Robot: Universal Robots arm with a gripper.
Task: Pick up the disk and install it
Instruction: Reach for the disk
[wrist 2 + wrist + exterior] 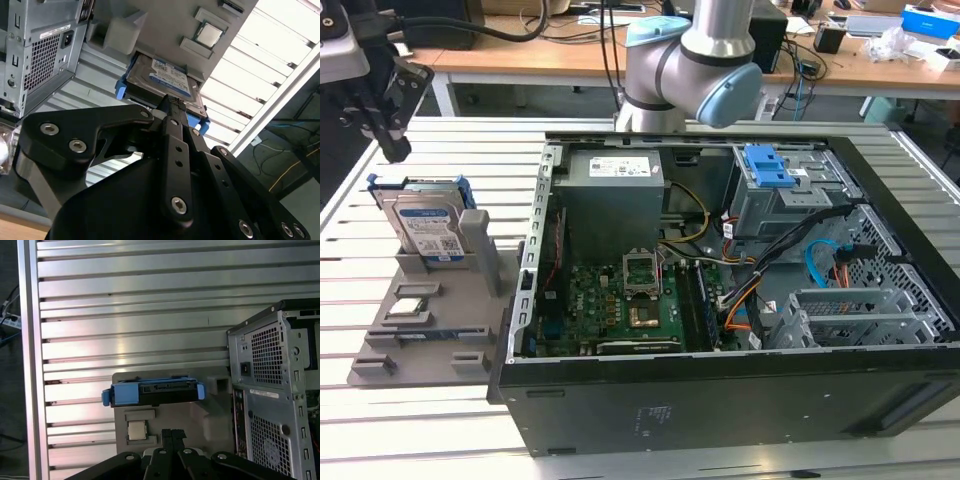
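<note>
The exterior view looks down from in front of the table, taking in the open case, the tray and the arm's base behind. The first wrist view looks straight down past the gripper from well above. The second wrist view peers along the gripper, much nearer. All three share the disk standing in the tray.

No legible text or labels.

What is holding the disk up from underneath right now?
The disk stands on edge in a slot of the grey holder tray. Its lower edge is hidden inside the slot. The gripper is above it.
</note>
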